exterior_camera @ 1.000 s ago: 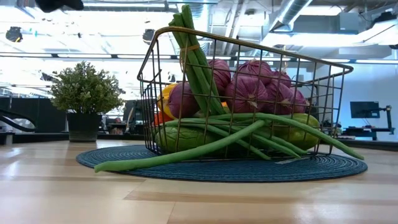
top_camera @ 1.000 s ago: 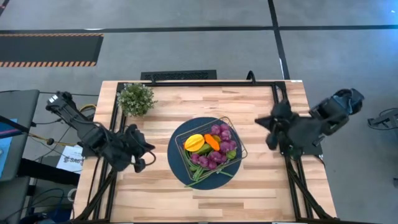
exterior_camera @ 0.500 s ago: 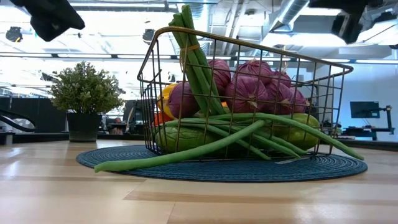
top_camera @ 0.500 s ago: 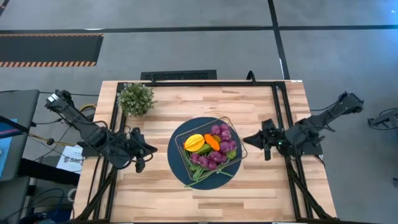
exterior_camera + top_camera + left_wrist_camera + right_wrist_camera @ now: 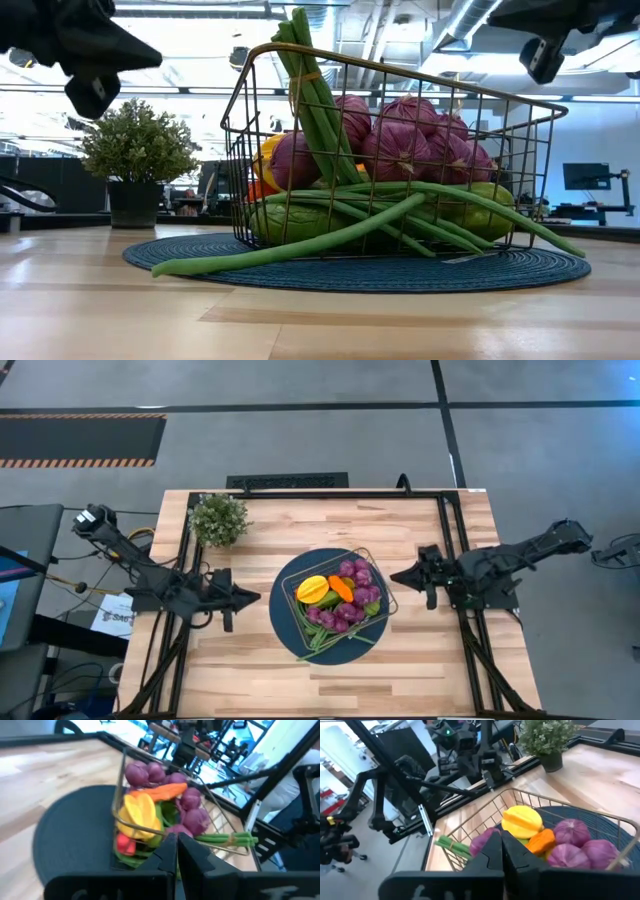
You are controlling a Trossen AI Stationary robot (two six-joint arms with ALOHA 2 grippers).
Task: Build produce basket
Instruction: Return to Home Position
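From above: my left tool hangs over the tabletop just off the left edge of the dark blue mat. My right tool sits just off the mat's right edge, and both point in at the basket. The basket is on the mat, mid-tabletop, and it's loaded. There's the yellow ribbed fruit with a carrot right beside it, purple onions on the right side, and green beans poking out over the near corner. A little potted plant stands at the far left corner.

Low view: some beans lean up against the wire wall, and a few long ones stick out and droop onto the mat. A cucumber lies at the bottom of the pile. Both tools are up high, well clear of the basket.

Left wrist view: my fingers are clenched together with nothing between them, basket straight ahead.

Right wrist view: same deal, fingers pressed tight, holding nothing.
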